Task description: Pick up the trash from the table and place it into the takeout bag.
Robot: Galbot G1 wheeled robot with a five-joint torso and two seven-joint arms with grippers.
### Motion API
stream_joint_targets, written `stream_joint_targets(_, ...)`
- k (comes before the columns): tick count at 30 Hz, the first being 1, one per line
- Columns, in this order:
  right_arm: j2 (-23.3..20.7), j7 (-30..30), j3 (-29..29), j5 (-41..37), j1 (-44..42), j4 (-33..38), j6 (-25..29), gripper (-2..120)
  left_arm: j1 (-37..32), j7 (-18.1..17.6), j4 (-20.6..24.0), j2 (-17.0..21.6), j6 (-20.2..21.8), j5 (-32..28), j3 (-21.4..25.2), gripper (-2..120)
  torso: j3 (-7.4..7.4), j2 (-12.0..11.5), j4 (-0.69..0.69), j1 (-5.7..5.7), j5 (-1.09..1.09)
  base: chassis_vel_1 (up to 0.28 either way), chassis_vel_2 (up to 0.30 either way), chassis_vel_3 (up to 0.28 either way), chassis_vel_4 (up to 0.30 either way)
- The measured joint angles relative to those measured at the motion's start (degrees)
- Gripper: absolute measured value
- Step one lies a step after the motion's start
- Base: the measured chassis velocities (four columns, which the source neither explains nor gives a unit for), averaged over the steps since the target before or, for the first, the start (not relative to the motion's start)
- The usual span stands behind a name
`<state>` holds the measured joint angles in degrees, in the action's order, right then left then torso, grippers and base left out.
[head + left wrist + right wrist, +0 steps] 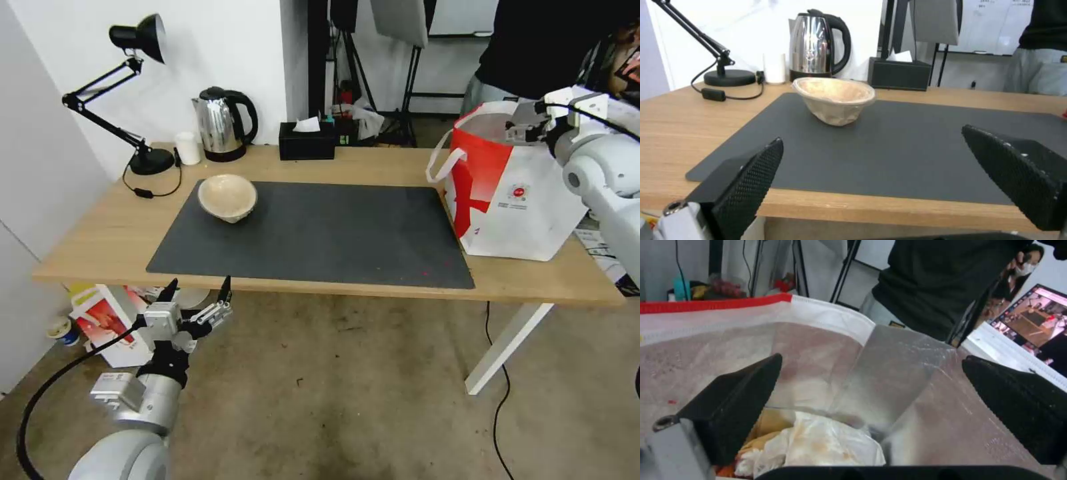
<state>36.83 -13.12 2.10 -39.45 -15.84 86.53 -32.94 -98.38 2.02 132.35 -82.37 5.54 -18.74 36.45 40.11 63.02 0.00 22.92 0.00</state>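
Beige pulp bowl point(227, 197) sits on surface point(100, 233) mat, ahead of left tool point(198, 292), fingers apart, empty. Right tool point(871, 386) spread apart above takeout bag point(513, 200) opening, holding nothing.

**Three viewpoints**

The head view looks down from above the table point(100, 240). The left wrist view sits low at the table's near edge, facing across its mat point(907, 156) — shared ground. The right wrist view peers closely into the takeout bag point(907, 373).
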Motion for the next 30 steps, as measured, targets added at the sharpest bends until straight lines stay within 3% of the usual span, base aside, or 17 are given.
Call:
stream_joint_targets(14,-0.43,-2.52,5.04,-6.37,-3.06,5.35,0.90,100,-0.28,-0.26,0.42,0.14,0.04,-0.27,0.22,100,0.00,0.00,0.00,0.00,0.00,0.000,0.000,0.000,0.000)
stream_joint_targets(19,-0.47,-4.75,9.24,-11.11,-7.38,10.44,5.01,100,-0.36,-0.30,0.54,0.07,0.05,-0.27,0.33,100,0.00,0.00,0.00,0.00,0.00,0.000,0.000,0.000,0.000)
stream_joint_targets(23,0.34,-5.33,15.75,-13.79,-16.27,19.24,17.01,100,-0.42,-0.19,0.81,-0.32,0.05,-0.25,0.19,100,0.00,0.00,-0.01,0.00,0.00,0.000,0.000,0.000,0.000)
stream_joint_targets(24,0.34,-5.33,15.75,-13.79,-16.27,19.24,17.01,100,-0.42,-0.19,0.81,-0.32,0.05,-0.25,0.19,100,0.00,0.00,-0.01,0.00,0.00,0.000,0.000,0.000,0.000)
stream_joint_targets(27,2.07,-6.02,20.52,-14.51,-23.63,27.00,24.97,100,-0.53,-0.18,0.88,-0.37,0.06,-0.23,0.26,100,-0.01,0.00,-0.02,0.00,-0.01,0.000,0.000,0.000,0.000)
stream_joint_targets(30,3.65,-8.50,21.95,-13.52,-27.38,31.96,28.05,100,-0.79,-0.14,1.06,-0.46,0.07,-0.23,0.47,100,-0.01,0.00,-0.01,-0.01,0.00,0.000,0.000,0.000,0.000)
